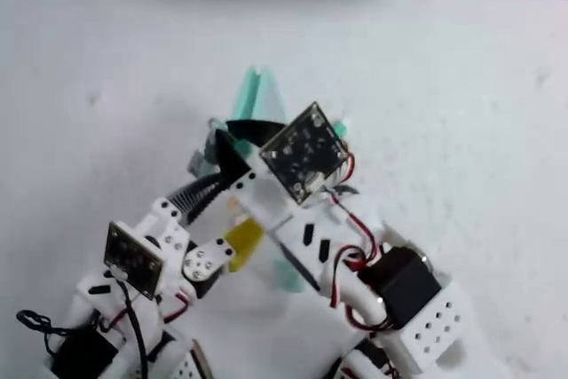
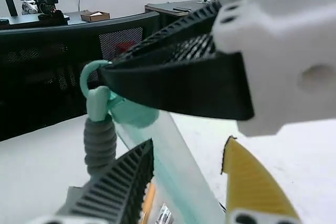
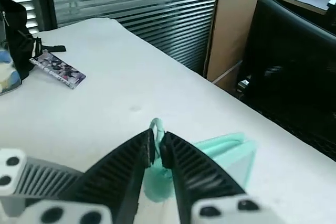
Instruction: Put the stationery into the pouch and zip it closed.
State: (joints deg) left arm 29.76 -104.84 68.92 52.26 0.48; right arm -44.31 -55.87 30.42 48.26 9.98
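Observation:
A mint-green pouch (image 1: 257,95) stands on edge in the middle of the white table (image 1: 461,86), under both arms. My right gripper (image 3: 156,136) is shut on the pouch's mint loop zip pull (image 3: 154,125). The left wrist view shows that same gripper (image 2: 102,74) pinching the loop (image 2: 92,74), with a grey ribbed piece (image 2: 100,145) below it. My left gripper (image 2: 189,145) has its black finger (image 2: 123,182) and yellow finger (image 2: 252,182) on either side of the pouch (image 2: 178,150), open around it. In the high view the left gripper (image 1: 232,206) sits against the pouch's near half.
A black bag (image 3: 13,35) and a printed card (image 3: 58,69) lie at the table's far end in the right wrist view. A black chair (image 3: 294,77) stands beyond the table edge. Bare table surface surrounds the arms.

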